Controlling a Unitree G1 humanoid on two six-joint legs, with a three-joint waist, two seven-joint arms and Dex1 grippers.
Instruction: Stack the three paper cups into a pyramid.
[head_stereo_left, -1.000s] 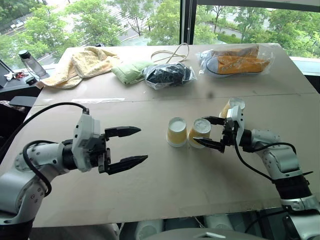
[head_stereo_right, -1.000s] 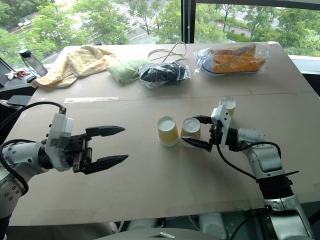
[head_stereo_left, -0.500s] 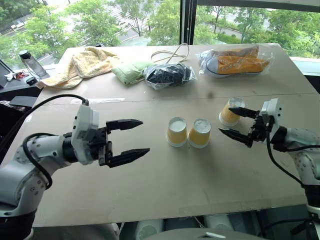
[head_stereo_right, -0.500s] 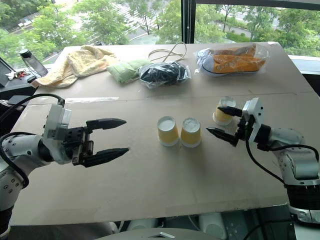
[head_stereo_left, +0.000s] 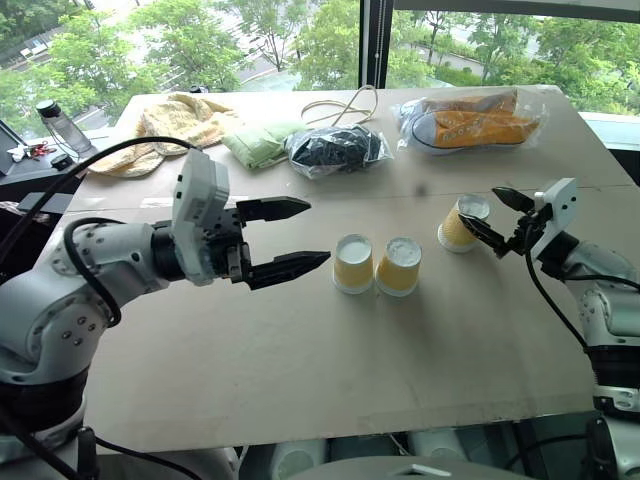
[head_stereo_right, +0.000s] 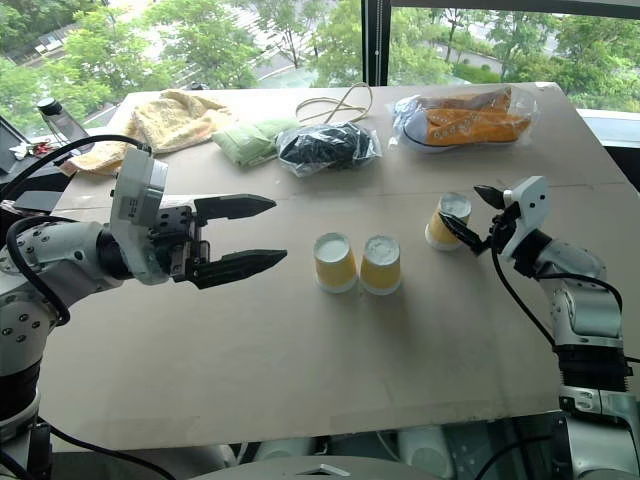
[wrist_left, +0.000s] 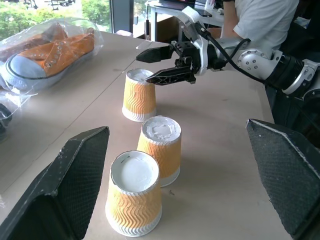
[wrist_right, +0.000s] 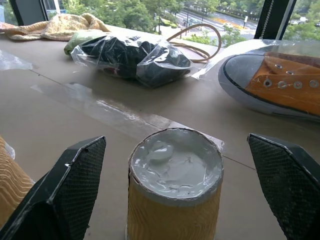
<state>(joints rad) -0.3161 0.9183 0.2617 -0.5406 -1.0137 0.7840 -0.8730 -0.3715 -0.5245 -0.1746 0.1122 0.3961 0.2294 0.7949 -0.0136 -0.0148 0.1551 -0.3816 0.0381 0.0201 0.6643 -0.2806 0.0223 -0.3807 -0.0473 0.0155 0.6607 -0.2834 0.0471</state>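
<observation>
Three small tapered paper cups with yellow-orange wavy sides stand upside down on the brown tabletop (head_stereo_left: 330, 370), white bases up. Two of them, the left cup (head_stereo_left: 353, 263) and the middle cup (head_stereo_left: 400, 266), sit side by side and touching near the centre; the third cup (head_stereo_left: 462, 223) stands apart to their right, not stacked. The right tool (head_stereo_left: 503, 222) hovers just beside that third cup, black fingers spread wide around nothing — the cup sits between them in the right wrist view. The left tool (head_stereo_left: 290, 237) hangs left of the pair, also open and empty. Behind lie bagged orange shoes (head_stereo_left: 475, 120), a bagged dark bundle (head_stereo_left: 335, 148) and a yellow towel (head_stereo_left: 170, 125).
</observation>
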